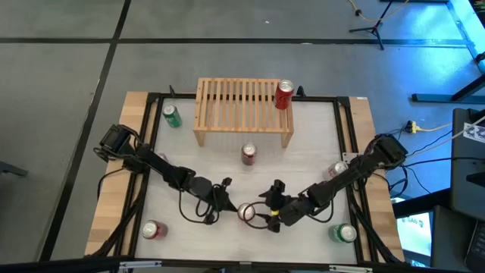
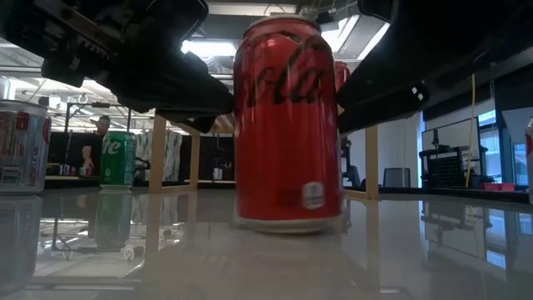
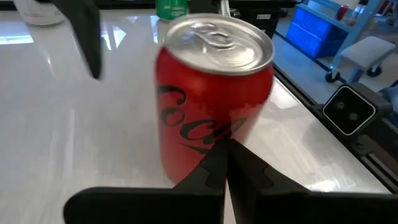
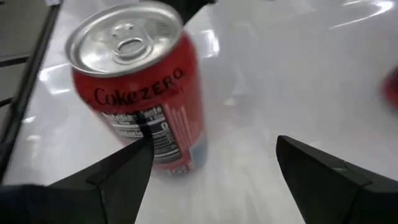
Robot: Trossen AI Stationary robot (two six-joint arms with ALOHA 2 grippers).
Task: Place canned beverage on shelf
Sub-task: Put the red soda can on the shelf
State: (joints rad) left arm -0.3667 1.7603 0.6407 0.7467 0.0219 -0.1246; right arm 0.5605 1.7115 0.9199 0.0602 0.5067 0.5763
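A red Coke Zero can (image 1: 246, 213) stands upright on the white table near its front edge, between my two grippers; it also shows in the low view (image 2: 287, 125). My left gripper (image 1: 226, 203) is shut, its fingertips (image 3: 217, 155) at the can's side (image 3: 211, 93). My right gripper (image 1: 271, 206) is open on the can's other side. The can (image 4: 134, 87) stands beside one of its fingers (image 4: 124, 168), not between the two. The light-wood slatted shelf (image 1: 242, 102) stands at the table's far side, with another red can (image 1: 284, 95) on its right end. My left gripper's shut fingertips (image 3: 214, 163) show in front of the lower half of the can's side wall, coming level from the table's left; I cannot tell whether they touch it. My right gripper's one finger tip (image 4: 144, 149) overlaps the can's lower side; I cannot tell whether it touches.
Other cans stand about the table: a green one (image 1: 172, 115) left of the shelf, a red one (image 1: 248, 154) in front of it, one at the near left (image 1: 154, 230), a green one at the near right (image 1: 345, 233), one by the right rail (image 1: 337, 171).
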